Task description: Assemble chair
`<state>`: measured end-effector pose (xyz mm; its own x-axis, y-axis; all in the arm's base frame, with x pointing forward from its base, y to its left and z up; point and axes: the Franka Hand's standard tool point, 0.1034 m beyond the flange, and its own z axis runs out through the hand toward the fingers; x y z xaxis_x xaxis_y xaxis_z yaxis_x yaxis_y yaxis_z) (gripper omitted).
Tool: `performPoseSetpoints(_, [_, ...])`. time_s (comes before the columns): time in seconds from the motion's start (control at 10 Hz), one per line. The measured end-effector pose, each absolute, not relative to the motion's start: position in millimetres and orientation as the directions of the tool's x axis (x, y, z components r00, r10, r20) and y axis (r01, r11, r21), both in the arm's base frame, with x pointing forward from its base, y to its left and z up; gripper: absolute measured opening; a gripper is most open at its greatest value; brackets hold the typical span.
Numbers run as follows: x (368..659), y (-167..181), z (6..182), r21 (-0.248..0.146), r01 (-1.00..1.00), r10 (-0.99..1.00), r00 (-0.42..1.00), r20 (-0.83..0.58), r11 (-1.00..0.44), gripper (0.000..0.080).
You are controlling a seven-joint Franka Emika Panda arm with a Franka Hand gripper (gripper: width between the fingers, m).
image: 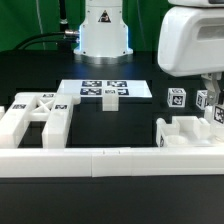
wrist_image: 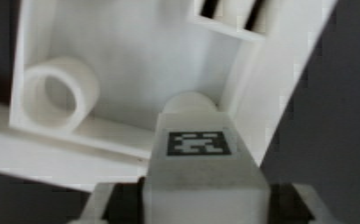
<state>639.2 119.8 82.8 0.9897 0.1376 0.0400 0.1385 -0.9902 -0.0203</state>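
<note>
Gripping a square post of the chair, the hand stood partly closed, its fingers flush against the post's two sides and the post's tag facing the wrist camera. Just beyond the hand lay a white frame with a round hole, resting on the black desk. Another tagged post stood well away from the hand, toward the exterior view's left. The X-braced panel lay well apart on that same side, past the marker board.
</note>
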Motion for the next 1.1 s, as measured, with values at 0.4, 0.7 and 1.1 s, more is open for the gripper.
performPoseSetpoints(0.4, [639.2, 121.9, 81.8, -0.057, -0.332, -0.335, 0.941, 0.048, -0.942, 0.0285])
performPoseSetpoints(0.7, [639.5, 122.9, 81.8, -0.068, -0.542, -0.545, 0.838, 0.034, -0.837, 0.0285])
performPoseSetpoints(1.1, [638.3, 124.8, 81.2, -0.07, -0.512, -0.515, 0.857, 0.025, -0.856, 0.0623])
